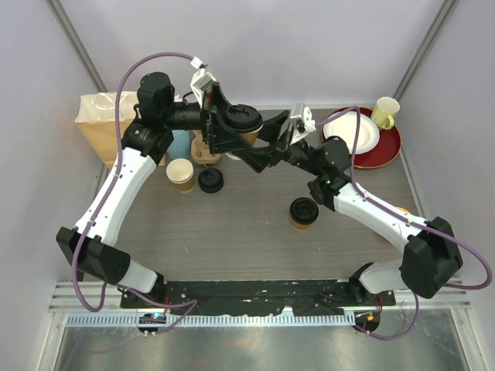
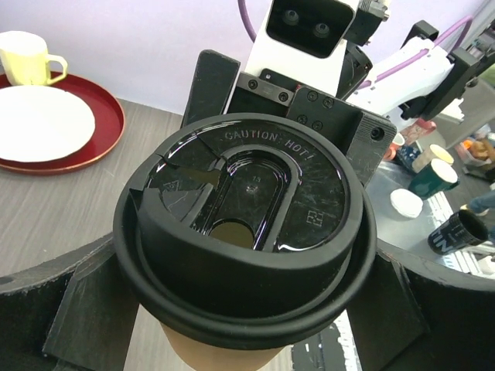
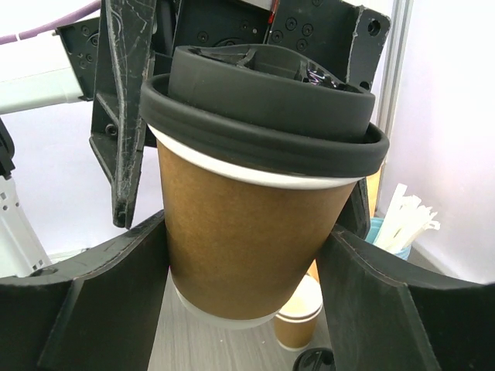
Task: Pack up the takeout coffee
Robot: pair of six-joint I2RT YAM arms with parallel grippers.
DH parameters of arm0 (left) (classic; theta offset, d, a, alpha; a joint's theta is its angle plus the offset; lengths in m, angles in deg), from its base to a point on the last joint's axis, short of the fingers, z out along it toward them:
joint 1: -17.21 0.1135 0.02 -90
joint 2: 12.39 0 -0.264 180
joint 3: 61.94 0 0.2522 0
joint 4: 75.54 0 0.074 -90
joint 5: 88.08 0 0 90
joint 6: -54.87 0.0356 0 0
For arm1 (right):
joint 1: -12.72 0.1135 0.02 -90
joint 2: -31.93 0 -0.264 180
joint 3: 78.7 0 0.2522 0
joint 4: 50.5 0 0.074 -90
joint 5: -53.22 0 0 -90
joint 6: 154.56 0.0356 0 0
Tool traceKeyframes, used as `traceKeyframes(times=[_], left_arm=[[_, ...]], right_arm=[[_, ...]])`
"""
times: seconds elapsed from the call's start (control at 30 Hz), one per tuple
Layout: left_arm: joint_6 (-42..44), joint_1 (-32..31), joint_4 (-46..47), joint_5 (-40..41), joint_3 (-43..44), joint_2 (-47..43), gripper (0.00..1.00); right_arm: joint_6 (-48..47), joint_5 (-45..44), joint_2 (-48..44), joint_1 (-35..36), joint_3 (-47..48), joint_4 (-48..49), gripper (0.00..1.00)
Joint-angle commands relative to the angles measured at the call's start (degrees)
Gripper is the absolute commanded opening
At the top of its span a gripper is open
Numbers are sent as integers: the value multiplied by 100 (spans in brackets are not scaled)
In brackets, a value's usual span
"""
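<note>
One lidded kraft coffee cup [image 1: 241, 118] hangs in the air at the back centre. My left gripper [image 1: 234, 125] is open around it and my right gripper [image 1: 257, 141] is closed on it from the opposite side. In the left wrist view its black lid [image 2: 247, 193] fills the frame between my left gripper's [image 2: 244, 313] fingers. In the right wrist view the brown cup wall [image 3: 247, 232] sits tight between my right gripper's [image 3: 247, 282] fingers. The second lidded coffee cup [image 1: 303, 212] stands on the table right of centre.
An open kraft cup without a lid [image 1: 180, 174] and a loose black lid [image 1: 210, 180] stand left of centre. A paper bag [image 1: 104, 124] and a light-blue straw cup [image 1: 179, 143] are at the back left. A red tray [image 1: 389, 151] holds a white plate [image 1: 352, 135] and a yellow mug [image 1: 385, 110].
</note>
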Motion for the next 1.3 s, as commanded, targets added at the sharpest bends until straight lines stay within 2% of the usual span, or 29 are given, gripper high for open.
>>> traceKeyframes(times=[0.0,0.3,0.4,0.47,0.63,0.83,0.93,0.97,1.17,1.27], left_arm=[[-600,9,589,-254,-335,-42,98],[-952,9,1081,-333,-397,-59,86],[-1119,1,1187,-342,-415,-60,89],[-1173,1,1240,-316,-353,-60,96],[-1173,9,1214,-290,-230,-51,97],[-1181,10,1249,-351,-274,-33,81],[-1234,10,1249,-369,-274,-42,67],[-1269,18,1380,-369,-274,-51,67],[-1156,18,1293,-386,-248,-42,71],[-708,18,741,-369,-99,-33,77]], right_arm=[[25,52,-76,45,244,488,53],[289,-272,3,54,192,997,52],[404,-589,73,45,104,1357,52],[430,-747,152,54,130,1507,52],[386,-818,222,80,174,1561,51],[281,-792,161,89,200,1411,51],[176,-731,144,98,244,1209,51],[158,-721,143,89,253,1157,51],[-88,-634,91,98,192,814,52],[-368,-581,29,89,157,629,52]])
